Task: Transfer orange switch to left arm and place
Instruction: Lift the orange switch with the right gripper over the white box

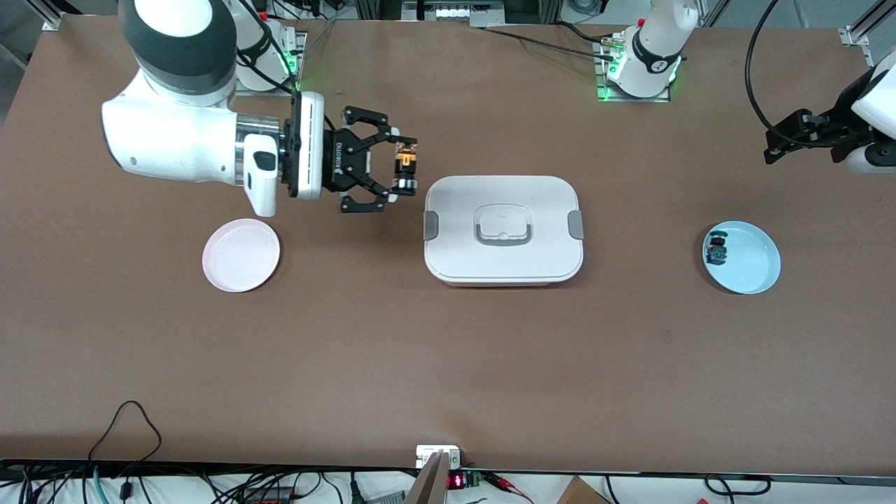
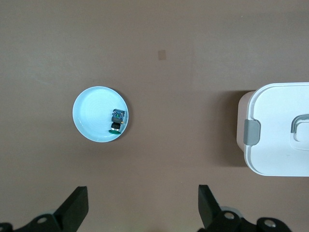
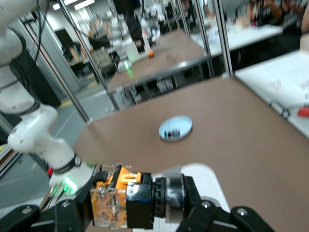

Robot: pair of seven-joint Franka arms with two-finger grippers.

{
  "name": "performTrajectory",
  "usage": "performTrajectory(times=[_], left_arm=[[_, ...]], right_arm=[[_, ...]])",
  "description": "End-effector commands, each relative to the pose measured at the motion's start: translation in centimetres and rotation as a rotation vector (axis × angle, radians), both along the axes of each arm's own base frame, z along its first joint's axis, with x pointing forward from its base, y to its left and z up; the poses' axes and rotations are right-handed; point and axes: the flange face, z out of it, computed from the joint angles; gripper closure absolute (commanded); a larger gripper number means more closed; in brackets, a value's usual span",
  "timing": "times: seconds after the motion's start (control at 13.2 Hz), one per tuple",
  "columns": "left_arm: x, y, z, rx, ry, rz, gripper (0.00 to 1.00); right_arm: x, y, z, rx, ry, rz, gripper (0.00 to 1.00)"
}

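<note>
**Right end effector holds the orange switch up beside the box**

The right end effector [image 1: 404, 168] is turned sideways in the air, over the bare tabletop [image 1: 448, 364] just off the box's edge at the right arm's end. Its fingers are clenched on the orange switch [image 1: 405, 165]; the right wrist view shows the switch [image 3: 137, 200] pinched between the black fingers, orange body and black end lying crosswise.

The box [image 1: 502, 229] sits closed in the middle of the tabletop, grey latches on both short sides and a recessed handle in its lid. A pink plate [image 1: 241, 255] lies on the tabletop toward the right arm's end, nearer the front camera than the held switch.

The left end effector [image 1: 773, 150] hangs over the tabletop at the left arm's end, waiting, its fingers [image 2: 75, 209] spread apart and released, gripping nothing. A light blue plate [image 1: 752, 266] lies toward that end, carrying a small blue switch [image 1: 717, 250] with a green tip near its rim.
</note>
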Motion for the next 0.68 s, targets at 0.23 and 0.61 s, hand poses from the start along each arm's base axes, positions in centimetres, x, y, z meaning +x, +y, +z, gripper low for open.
performTrajectory(times=[0.23, 0.61], left_arm=[[1.0, -0.4, -0.6, 0.002, 0.009, -0.007, 0.0], [2.3, -1.2, -0.3, -0.006, -0.006, -0.023, 0.0]], right_arm=[[-0.5, 4.3, -1.4, 0.188, -0.026, -0.064, 1.0], [-1.9, 7.5, -3.0, 0.243, -0.062, -0.02, 1.0]])
